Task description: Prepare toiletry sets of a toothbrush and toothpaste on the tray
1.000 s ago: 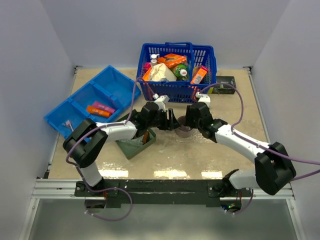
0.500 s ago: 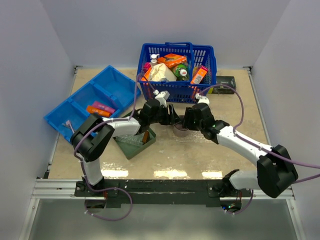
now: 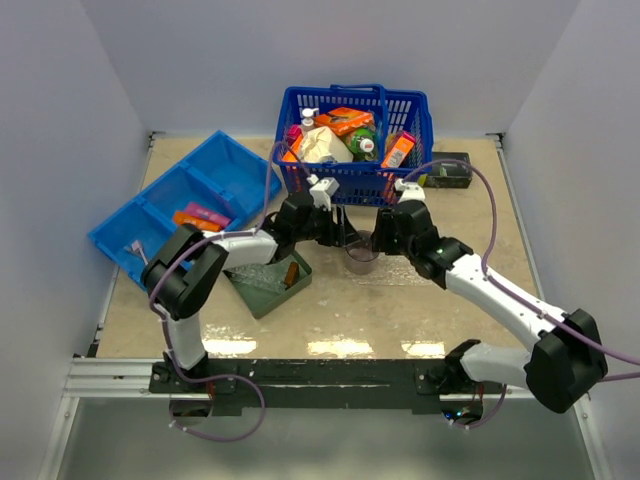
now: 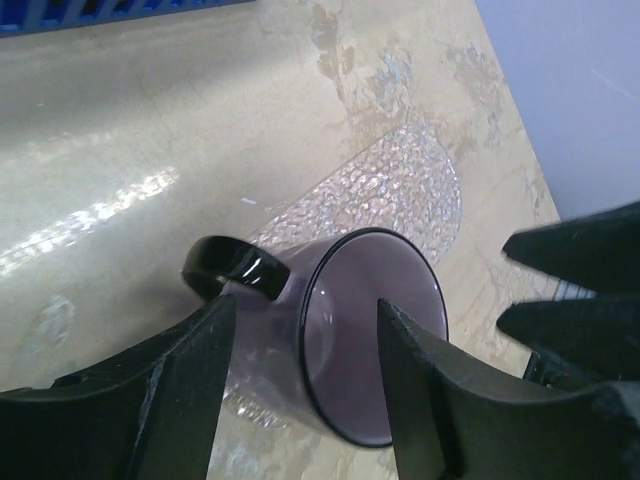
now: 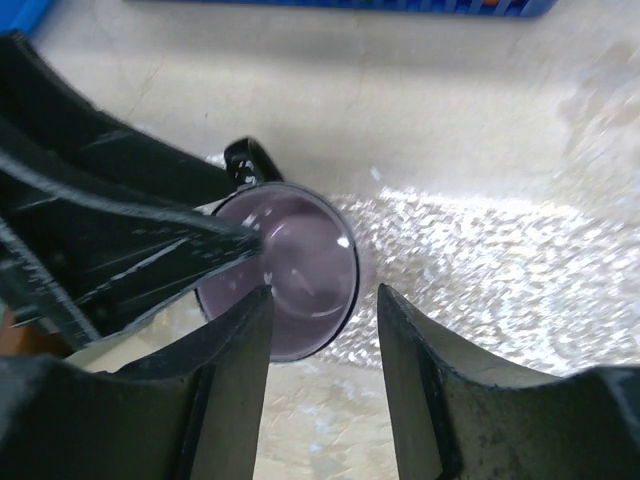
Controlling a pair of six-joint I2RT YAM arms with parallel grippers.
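Note:
A purple mug (image 3: pixel 361 250) stands on the clear, textured tray (image 4: pixel 400 195), which also shows in the right wrist view (image 5: pixel 480 250). My left gripper (image 3: pixel 345 238) is open just above the mug (image 4: pixel 370 330), one finger by its black handle and one over its mouth. My right gripper (image 3: pixel 376 243) is open on the mug's other side, straddling the rim (image 5: pixel 290 250). The orange toothpaste (image 3: pixel 193 221) and pink toothpaste (image 3: pixel 207 212) lie in the blue divided bin (image 3: pixel 150 200). I cannot make out a toothbrush.
A blue basket (image 3: pixel 400 105) full of groceries stands close behind the grippers. A dark green square tray (image 3: pixel 258 288) holding a brown-orange piece (image 3: pixel 290 272) lies under my left arm. A dark box (image 3: pixel 450 168) sits at the back right.
My left gripper has shifted slightly toward the basket. My left arm's elbow has swung in and my right arm's elbow has moved further out.

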